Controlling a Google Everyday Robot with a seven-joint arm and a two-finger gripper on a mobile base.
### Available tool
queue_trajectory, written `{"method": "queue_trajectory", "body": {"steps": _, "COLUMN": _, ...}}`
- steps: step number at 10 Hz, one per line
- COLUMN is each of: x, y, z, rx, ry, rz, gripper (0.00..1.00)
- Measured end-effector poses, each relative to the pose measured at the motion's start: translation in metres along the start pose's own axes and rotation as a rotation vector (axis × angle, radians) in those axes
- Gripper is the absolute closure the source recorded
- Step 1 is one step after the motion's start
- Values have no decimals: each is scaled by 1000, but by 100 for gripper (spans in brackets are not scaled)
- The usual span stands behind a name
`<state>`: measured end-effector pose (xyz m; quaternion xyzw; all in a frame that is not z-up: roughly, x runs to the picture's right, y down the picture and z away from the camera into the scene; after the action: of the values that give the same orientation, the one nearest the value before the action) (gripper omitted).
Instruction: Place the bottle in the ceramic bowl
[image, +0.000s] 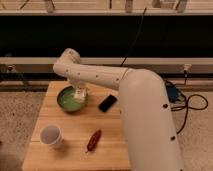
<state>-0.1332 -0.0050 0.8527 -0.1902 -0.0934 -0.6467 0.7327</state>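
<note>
Wooden table (75, 135) noted: I see the gripper (80, 94) over the ceramic bowl (67, 101) rim, bottle (79, 95) at its tip, grip closed on it.

Soft, blurred view — warm overhead light on the desk (70, 137), dark band behind; gripper (79, 95) over the bowl.
</note>
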Motion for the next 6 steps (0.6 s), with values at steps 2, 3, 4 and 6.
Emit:
{"method": "queue_trajectory", "body": {"steps": 2, "x": 0, "y": -12, "z": -1, "rx": 14, "ry": 12, "rz": -6, "gripper": 94}}
{"method": "queue_trajectory", "body": {"steps": 3, "x": 0, "y": -10, "z": 0, "rx": 10, "ry": 14, "rz": -7, "gripper": 97}}
{"method": "queue_trajectory", "body": {"steps": 4, "x": 3, "y": -9, "z": -1, "rx": 12, "ry": 18, "rz": -5, "gripper": 94}}
{"method": "queue_trajectory", "body": {"steps": 6, "x": 3, "y": -12, "z": -1, "rx": 15, "ry": 23, "rz": -8, "gripper": 75}}
